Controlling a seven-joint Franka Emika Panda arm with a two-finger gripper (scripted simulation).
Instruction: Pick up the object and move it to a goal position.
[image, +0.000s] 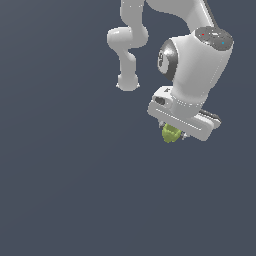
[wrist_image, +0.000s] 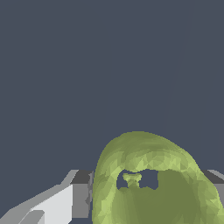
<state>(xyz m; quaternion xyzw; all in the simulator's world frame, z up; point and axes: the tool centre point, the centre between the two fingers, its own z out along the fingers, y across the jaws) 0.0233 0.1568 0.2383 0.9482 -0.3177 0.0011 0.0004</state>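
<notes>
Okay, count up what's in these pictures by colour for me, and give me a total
Yellow-green: 1, the lumpy object held in the gripper.
White: 1, the robot arm.
Total: 2.

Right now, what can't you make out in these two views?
- Fingertips: exterior view, only small bits showing on either side of the yellow-green object.
- Object's lower part: wrist view, cut off by the picture's edge.
- Goal position: no marker in either view.
- Arm's upper part: exterior view, cut off at the top edge.
</notes>
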